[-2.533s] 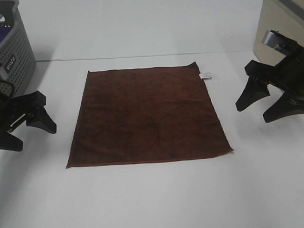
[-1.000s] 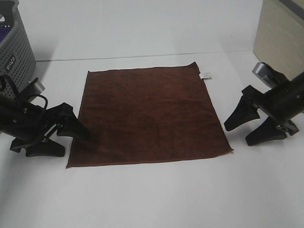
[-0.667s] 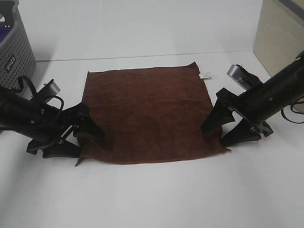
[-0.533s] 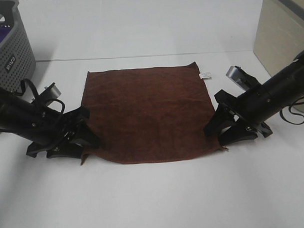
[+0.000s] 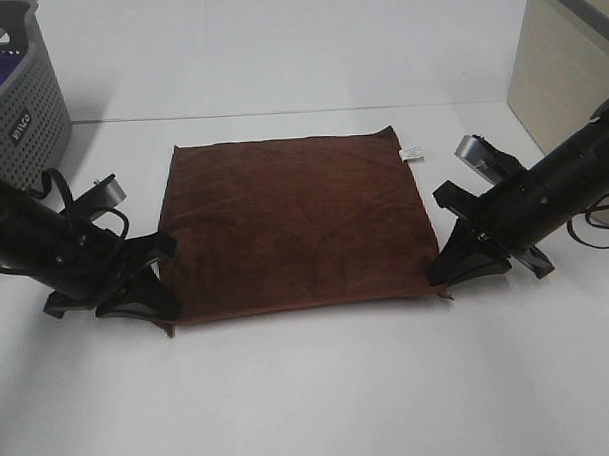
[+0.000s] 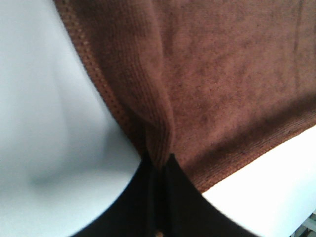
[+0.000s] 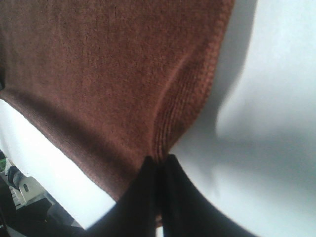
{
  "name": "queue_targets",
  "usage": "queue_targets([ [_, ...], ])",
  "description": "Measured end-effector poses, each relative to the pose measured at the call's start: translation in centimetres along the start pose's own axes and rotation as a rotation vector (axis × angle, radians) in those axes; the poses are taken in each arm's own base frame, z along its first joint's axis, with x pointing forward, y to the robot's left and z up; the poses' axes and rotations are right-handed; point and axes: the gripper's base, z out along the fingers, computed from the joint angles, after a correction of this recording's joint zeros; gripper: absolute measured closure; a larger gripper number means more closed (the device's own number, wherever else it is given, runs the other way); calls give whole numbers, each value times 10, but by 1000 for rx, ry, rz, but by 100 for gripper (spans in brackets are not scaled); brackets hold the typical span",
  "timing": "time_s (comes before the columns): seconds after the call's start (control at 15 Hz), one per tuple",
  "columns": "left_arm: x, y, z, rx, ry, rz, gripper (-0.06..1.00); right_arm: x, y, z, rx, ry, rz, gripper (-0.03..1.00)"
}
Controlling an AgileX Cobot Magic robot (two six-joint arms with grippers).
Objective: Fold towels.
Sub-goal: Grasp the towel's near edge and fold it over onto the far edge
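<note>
The towel (image 5: 294, 223), a dark reddish-brown square cloth, lies on the white table with a small white tag (image 5: 411, 151) at its far right corner. My left gripper (image 5: 165, 305) is shut on the towel's near left corner, and the cloth (image 6: 163, 98) bunches into a ridge where the black jaws pinch it. My right gripper (image 5: 439, 274) is shut on the near right corner, where the towel (image 7: 118, 74) creases into the closed jaws. Both near corners are pulled slightly inward and lifted off the table.
A grey perforated laundry basket (image 5: 20, 98) with something purple inside stands at the far left. A beige box (image 5: 559, 69) sits at the far right. The white table (image 5: 310, 398) stretches in front of the towel.
Both grippers came in from the sides, slid onto the towel's near corners and shut on them. The near edge has drawn inward.
</note>
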Motion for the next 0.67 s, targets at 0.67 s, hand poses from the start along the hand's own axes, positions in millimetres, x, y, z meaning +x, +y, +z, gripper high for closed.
queue_targets([
  [0.67, 67, -3, -25, -40, 222, -93, 94, 77, 9, 3, -6, 134, 155, 97],
])
